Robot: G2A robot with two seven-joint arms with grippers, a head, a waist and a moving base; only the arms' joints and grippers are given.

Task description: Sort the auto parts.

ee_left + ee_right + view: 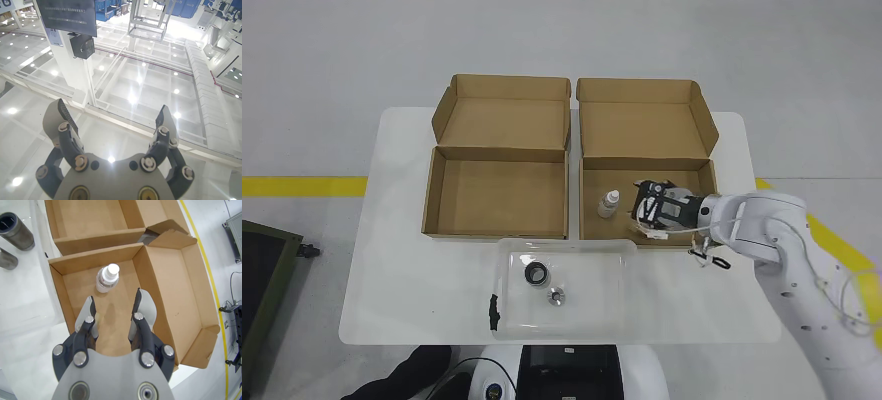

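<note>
Here, 2 boxes [497, 195] [642, 178], 1 bottle [609, 204], 2 metal parts [537, 273] [558, 296]

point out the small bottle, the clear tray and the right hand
small bottle [107, 280]: right wrist view, on its body
clear tray [604, 288]: top view, on its bare floor
right hand [115, 294]: right wrist view, midway between its fingertips
</note>
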